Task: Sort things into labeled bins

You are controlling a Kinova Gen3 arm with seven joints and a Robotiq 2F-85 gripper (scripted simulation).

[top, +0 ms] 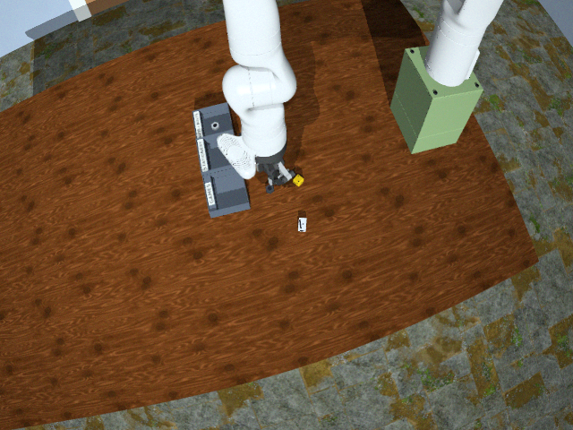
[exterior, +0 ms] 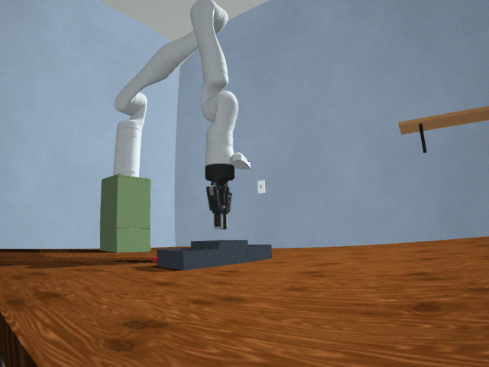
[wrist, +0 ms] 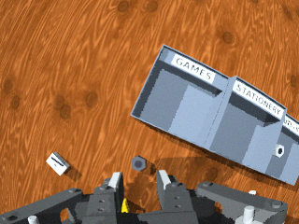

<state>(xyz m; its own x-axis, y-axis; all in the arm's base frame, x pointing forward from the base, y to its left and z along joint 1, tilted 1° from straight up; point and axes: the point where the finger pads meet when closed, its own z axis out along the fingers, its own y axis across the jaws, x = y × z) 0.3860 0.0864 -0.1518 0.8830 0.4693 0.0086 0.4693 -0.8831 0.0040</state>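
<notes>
My gripper [top: 277,177] hangs above the table just right of the grey three-part bin [top: 219,159]. Its fingers stand partly apart with nothing between them; it also shows in the side view [exterior: 220,225] and the wrist view [wrist: 138,182]. A small dark nut [top: 269,188] lies on the table under it, seen in the wrist view [wrist: 140,162] too. A yellow die [top: 298,180] lies just to its right. A white domino-like piece [top: 302,224] [wrist: 58,163] lies nearer the front. The bin labels read GAMES [wrist: 192,69] and STATIONERY [wrist: 257,101]; the third is cut off. A silver nut [top: 214,124] lies in the far compartment.
The arm's green base block [top: 432,104] stands at the back right. The arm's forearm hides part of the table to the right of the bin. A bit of red [exterior: 153,259] shows beside the bin in the side view. A wooden shelf [exterior: 442,120] is on the wall.
</notes>
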